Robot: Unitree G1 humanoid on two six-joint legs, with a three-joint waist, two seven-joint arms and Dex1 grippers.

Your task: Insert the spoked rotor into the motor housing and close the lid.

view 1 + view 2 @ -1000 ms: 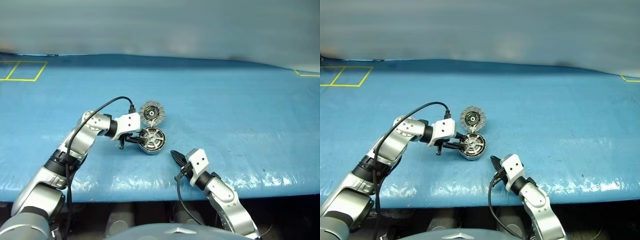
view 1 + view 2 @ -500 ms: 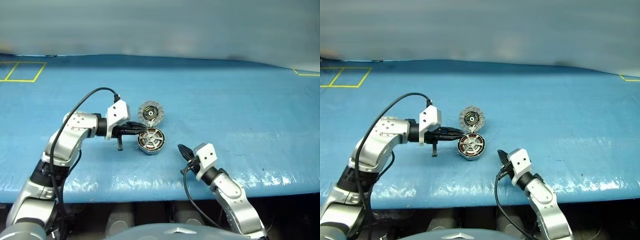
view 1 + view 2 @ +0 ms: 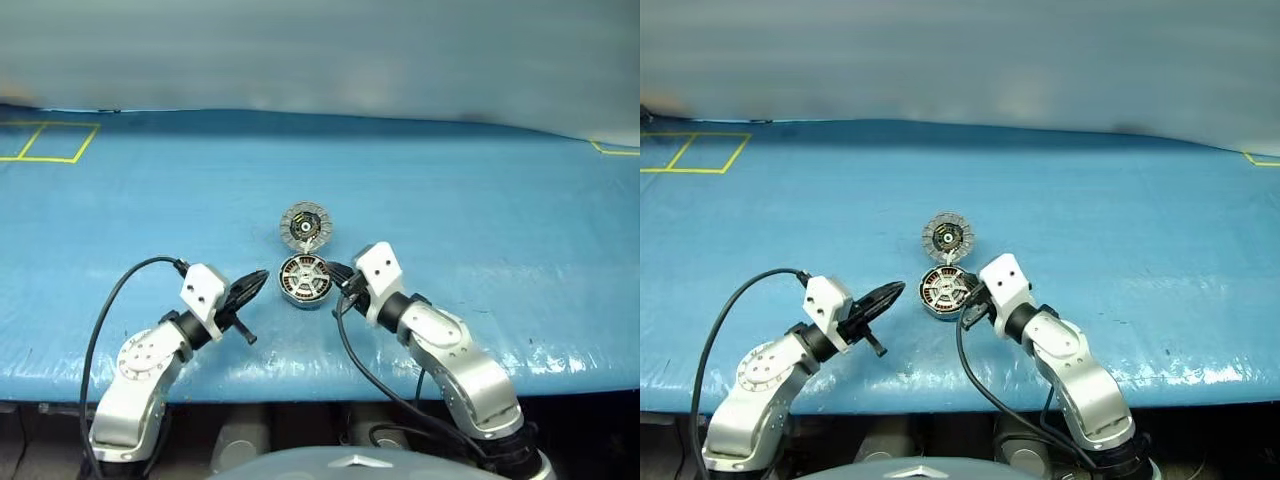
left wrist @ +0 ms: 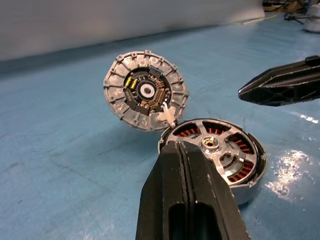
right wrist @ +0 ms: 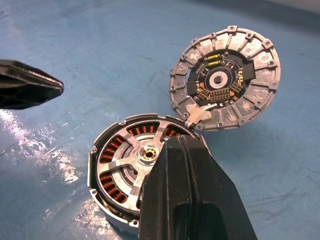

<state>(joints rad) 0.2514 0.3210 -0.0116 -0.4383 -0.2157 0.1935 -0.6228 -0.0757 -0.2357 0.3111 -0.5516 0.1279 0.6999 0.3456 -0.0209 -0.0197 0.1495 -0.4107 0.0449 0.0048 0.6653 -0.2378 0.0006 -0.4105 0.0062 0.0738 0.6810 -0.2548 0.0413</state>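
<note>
Lid (image 3: 304,226) stands propped open, patterned face toward the motor housing (image 3: 303,279).

The blue table (image 3: 480,190) lies bare on the far side, far left and right, so a hand could pass freely there. Near the middle the motor housing (image 3: 303,279) sits with the lid (image 3: 303,226) standing tilted open just behind it, blocking an approach from the far side. The left gripper (image 3: 252,285), fingers pressed together, flanks the housing with a small gap; the right gripper (image 3: 335,272), likewise closed, sits just beside its right edge. Above the housing stays open.
</note>
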